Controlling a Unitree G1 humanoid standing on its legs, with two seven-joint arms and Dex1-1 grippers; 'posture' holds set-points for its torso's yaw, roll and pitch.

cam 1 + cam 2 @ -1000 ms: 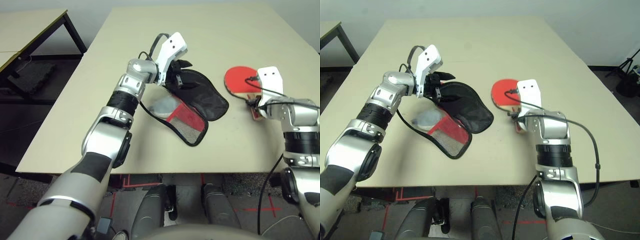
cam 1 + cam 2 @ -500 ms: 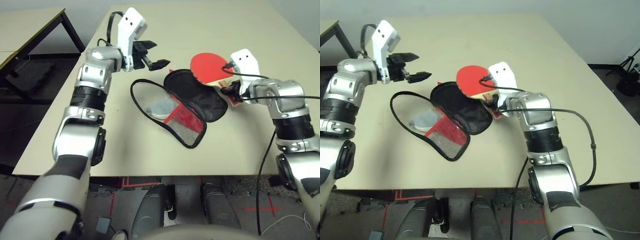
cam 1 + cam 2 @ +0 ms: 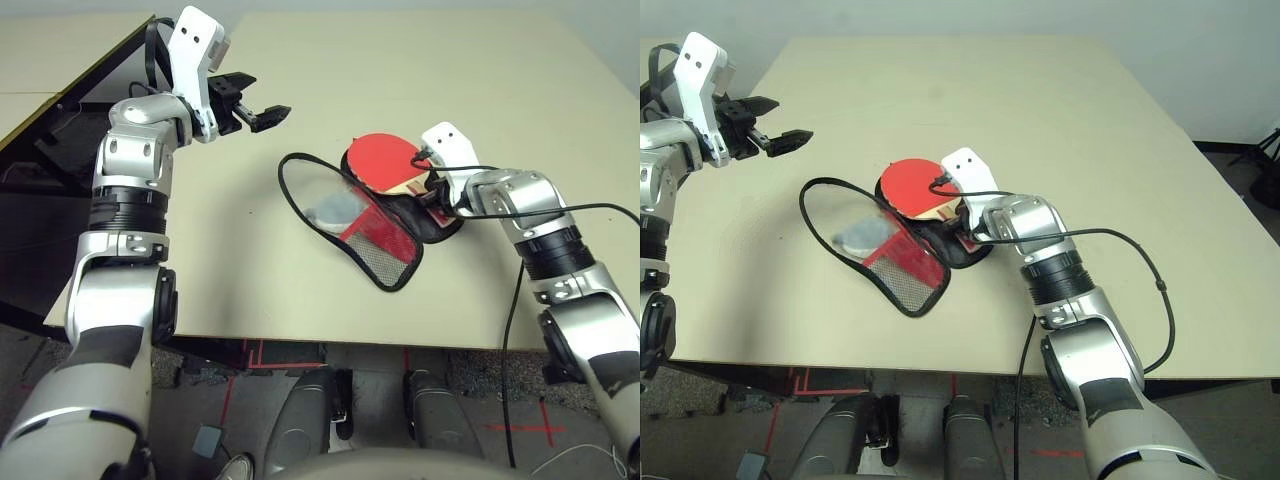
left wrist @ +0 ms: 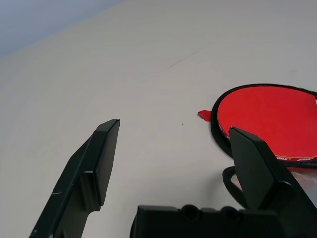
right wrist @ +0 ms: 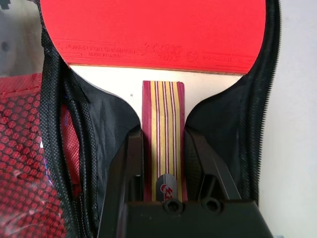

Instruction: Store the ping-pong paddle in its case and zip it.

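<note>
One paddle point(image 3: 384, 160) lies over open case point(image 3: 395, 215), w/ right claw point(image 5: 163, 148) gripping handle.

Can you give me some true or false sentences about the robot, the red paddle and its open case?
1. The right gripper is clamped on the paddle handle. True.
2. The case is zipped shut. False: it lies open on the table.
3. The left gripper is holding the case. False: it is open and empty, up in the air away from the case.
4. The paddle's red face lies over the black inside of the case. True.
5. The paddle's face is blue. False: it is red.
</note>
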